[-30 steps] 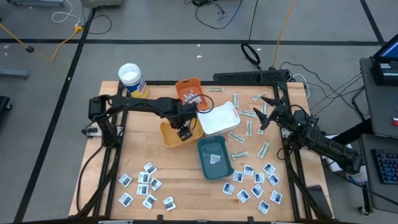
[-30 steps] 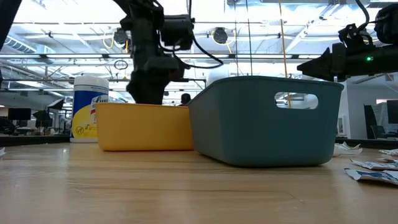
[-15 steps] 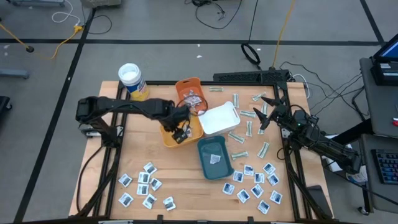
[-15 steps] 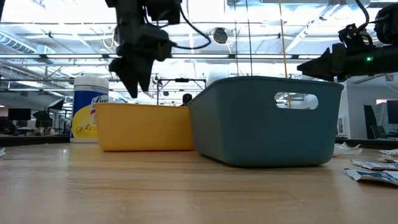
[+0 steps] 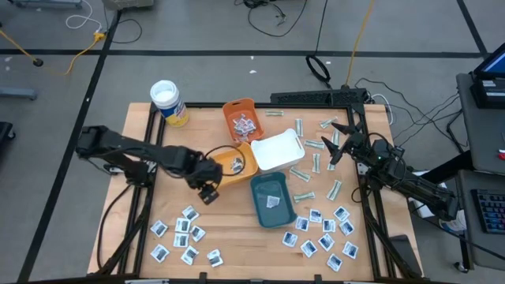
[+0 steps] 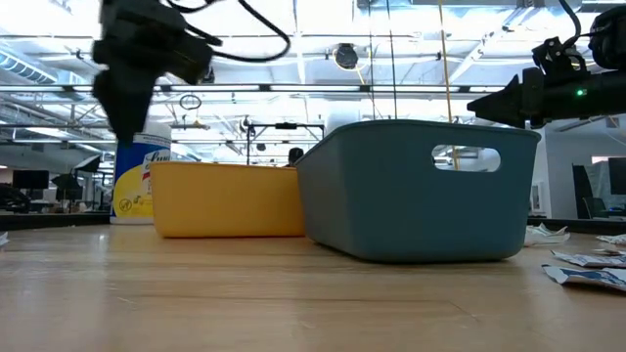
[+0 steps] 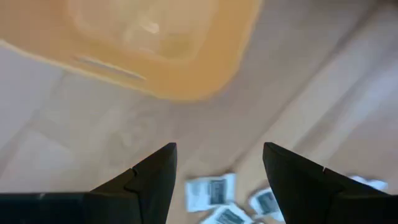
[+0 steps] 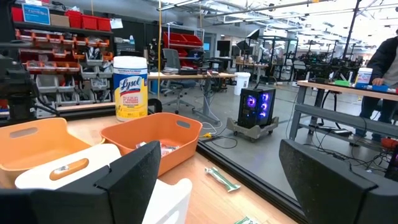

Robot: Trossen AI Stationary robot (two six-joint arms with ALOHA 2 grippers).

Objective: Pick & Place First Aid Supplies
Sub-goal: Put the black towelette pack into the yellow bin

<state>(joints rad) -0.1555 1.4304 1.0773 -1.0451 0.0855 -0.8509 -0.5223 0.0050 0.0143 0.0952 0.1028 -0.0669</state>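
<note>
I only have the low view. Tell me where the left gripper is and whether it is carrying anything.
Observer: The left gripper hangs over bare table just off the near-left corner of the yellow tray. Its fingers are apart with nothing between them. The wrist view looks down on the square sachets lying ahead of it.
Operator: Now look inside the teal tray for me; I only see its wall.
Observer: The teal tray holds one white sachet, lying flat on its floor.
</note>
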